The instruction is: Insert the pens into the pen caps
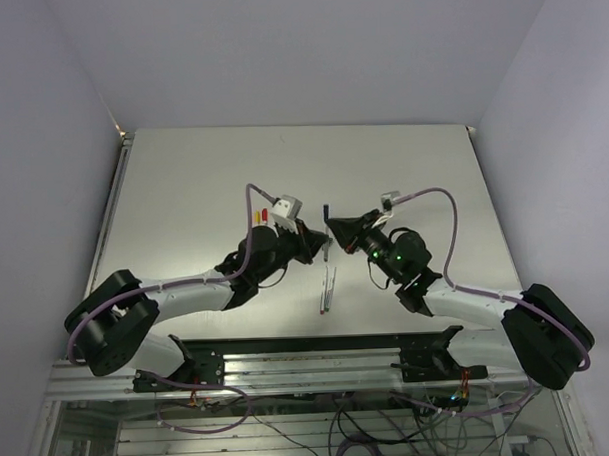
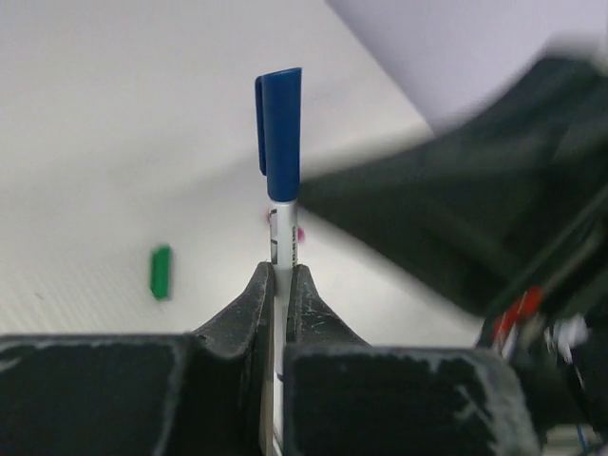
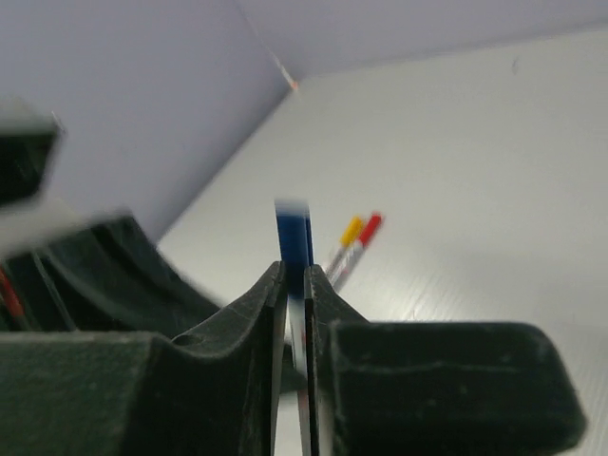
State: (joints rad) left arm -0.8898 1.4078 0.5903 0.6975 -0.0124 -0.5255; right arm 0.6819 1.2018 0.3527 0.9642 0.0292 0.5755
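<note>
The left arm reaches in from the near left toward the middle of the table (image 1: 183,182). Just to the far side of its wrist lie a yellow-capped pen (image 1: 256,219) and a red-capped pen (image 1: 266,215), side by side and touching; the right wrist view also shows them flat on the table. The left gripper (image 2: 282,272) is pinched tight on the pale barrel of a pen (image 2: 284,237), which stands up out of its fingertips. On top of that pen sits the blue cap (image 2: 282,133), its clip on the left side. In the left wrist view a green cap (image 2: 161,272) lies alone on the table, left of the held pen and well apart from it.

On the near side of the two grippers, two more pens (image 1: 323,291) lie close together on the table, almost parallel.

The right gripper (image 3: 295,273) comes in from the near right to meet the left one at the centre. Its fingers are drawn narrow, with the lower end of the blue cap in the slit between them.
</note>
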